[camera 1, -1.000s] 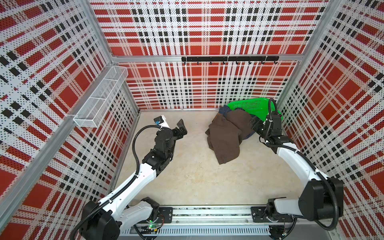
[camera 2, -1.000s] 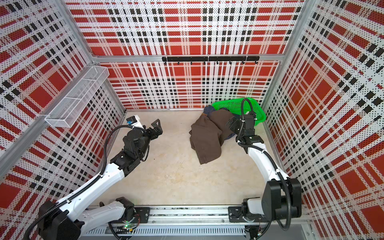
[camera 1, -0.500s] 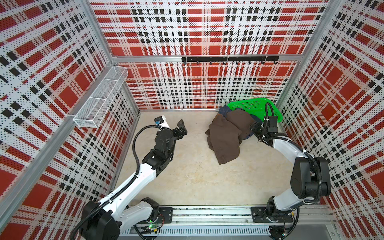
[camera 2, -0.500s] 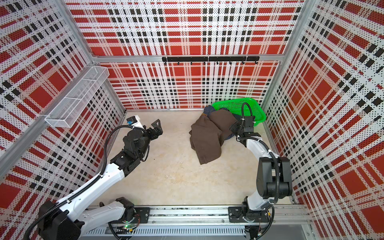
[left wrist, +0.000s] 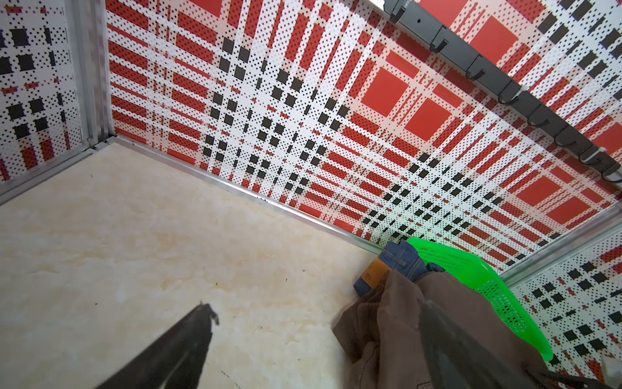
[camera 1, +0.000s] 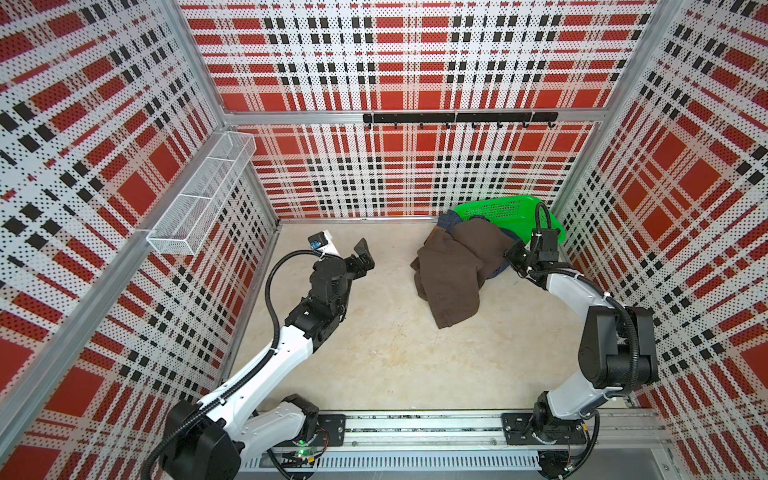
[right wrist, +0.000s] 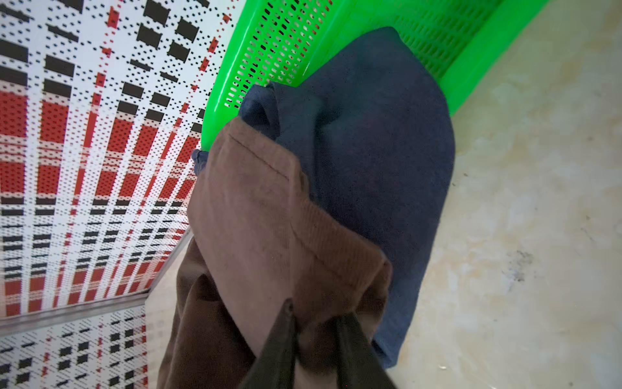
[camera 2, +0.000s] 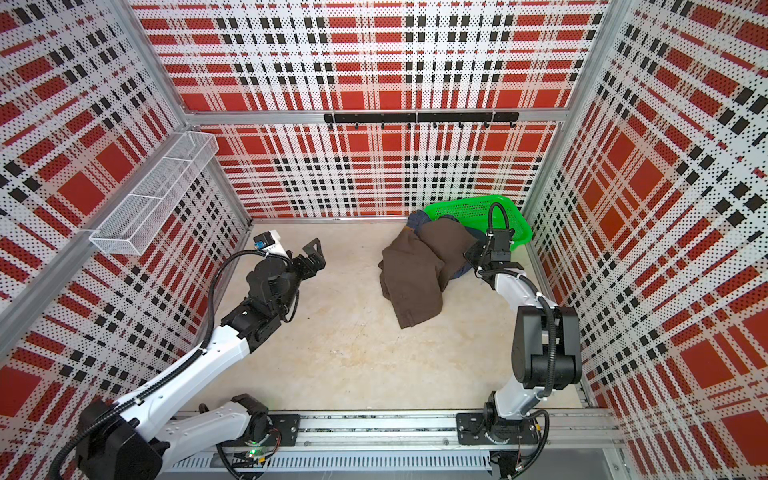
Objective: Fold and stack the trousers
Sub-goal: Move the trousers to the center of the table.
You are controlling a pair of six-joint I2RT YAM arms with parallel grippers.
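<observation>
Plain dark brown trousers (camera 1: 451, 274), blue denim trousers (right wrist: 370, 134), green basket (camera 1: 498, 210), red-white-black plaid walls (camera 1: 415, 62).

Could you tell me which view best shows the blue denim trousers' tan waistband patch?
Left wrist view: the tan waistband patch is clear. Both top views show the blue denim trousers barely; right wrist, denim without patch.

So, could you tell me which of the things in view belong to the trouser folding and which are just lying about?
Part of the job:
- brown trousers, pinched by the right gripper
- blue denim trousers, partly under the brown pair

Just there:
- green basket
- wire shelf on the side wall
- hook rail on the back wall
</observation>
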